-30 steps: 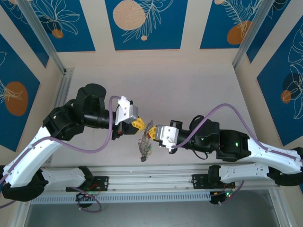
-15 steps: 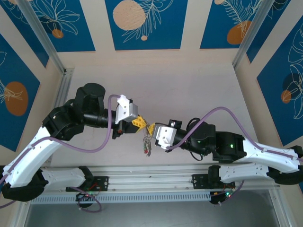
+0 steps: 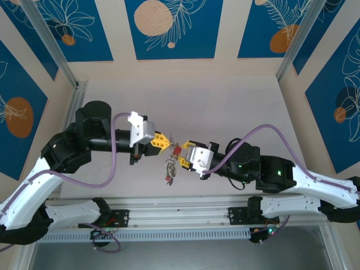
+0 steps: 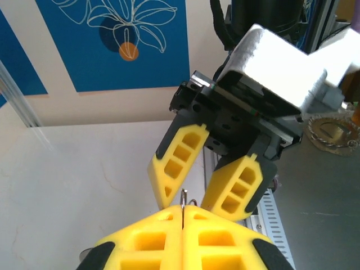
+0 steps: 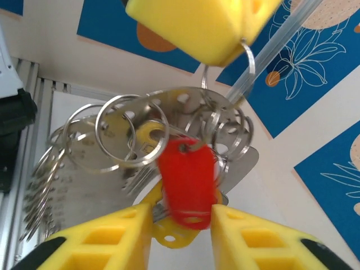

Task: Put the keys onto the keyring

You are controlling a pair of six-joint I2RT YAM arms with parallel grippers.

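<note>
The left gripper (image 3: 166,142) is clamped shut on the thin wire of the keyring (image 4: 183,198), holding it off the table (image 3: 225,107) so the keys (image 3: 170,170) dangle freely between the two arms. The right gripper (image 5: 180,214) has its jaws parted on either side of the red key (image 5: 188,179), likely to guide it along the loop; whether they touch it I cannot tell

The keyring (image 5: 249,59) is thin bare wire, grey metal with a dull shine. The keys (image 5: 188,180) have smooth plastic heads, red and yellow, and hang among bright, polished steel split rings (image 5: 97,129) beside a silvery perforated metal plate (image 5: 169,97). The left end effector (image 4: 183,216) and right end effector (image 4: 194,203) have matt yellow plastic fingers (image 4: 162,188). The worktop (image 4: 84,174) looks pale, smooth and matt.
</note>
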